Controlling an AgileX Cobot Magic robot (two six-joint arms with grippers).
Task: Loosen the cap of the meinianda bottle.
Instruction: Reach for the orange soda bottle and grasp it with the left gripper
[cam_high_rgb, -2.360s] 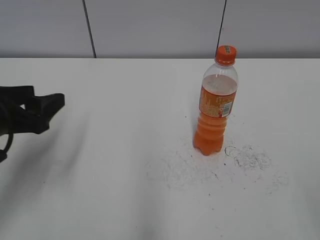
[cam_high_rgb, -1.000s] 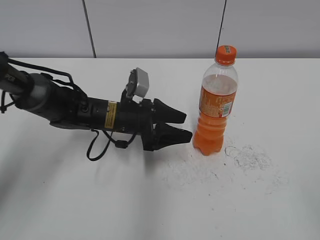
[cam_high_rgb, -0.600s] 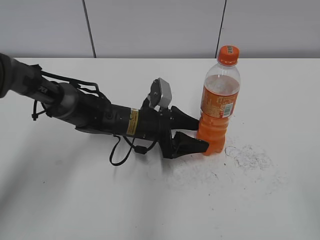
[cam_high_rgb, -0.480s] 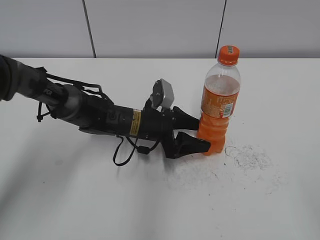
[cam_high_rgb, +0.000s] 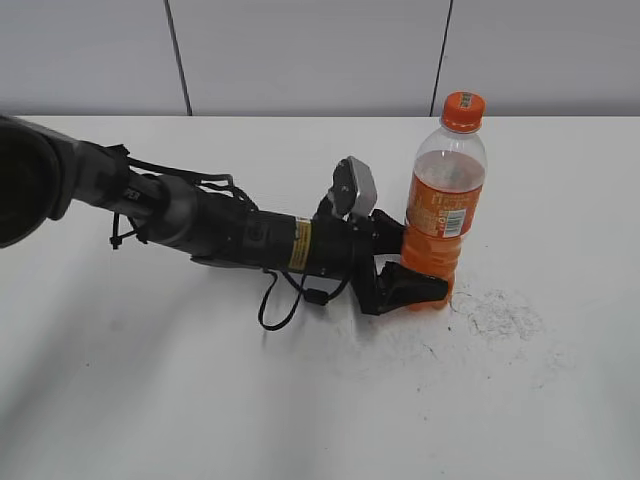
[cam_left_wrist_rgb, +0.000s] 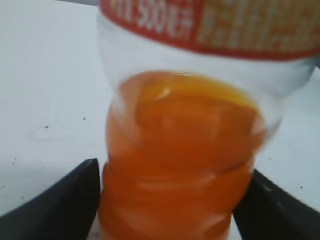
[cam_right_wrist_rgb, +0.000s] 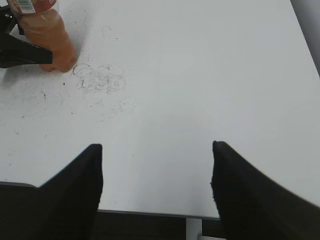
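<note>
Upright on white worktop (cam_high_rgb: 200, 400): soda bottle (cam_high_rgb: 440, 215), orange cap (cam_high_rgb: 463, 111) screwed on. Left claw (cam_high_rgb: 412, 262) open around bottle's lower body, fingers (cam_left_wrist_rgb: 65, 202) flanking both sides. Right claw (cam_right_wrist_rgb: 156, 186) spread apart, well clear, above bare worktop.

The exterior cam is looking down at a slant across the white table (cam_high_rgb: 150, 400) toward the far edge. The left wrist cam is sitting super close to the bottle (cam_left_wrist_rgb: 180, 165), facing its lower body. The right wrist cam is hanging back at the near edge, catching that same bottle (cam_right_wrist_rgb: 47, 42) in its top-left corner.
</note>
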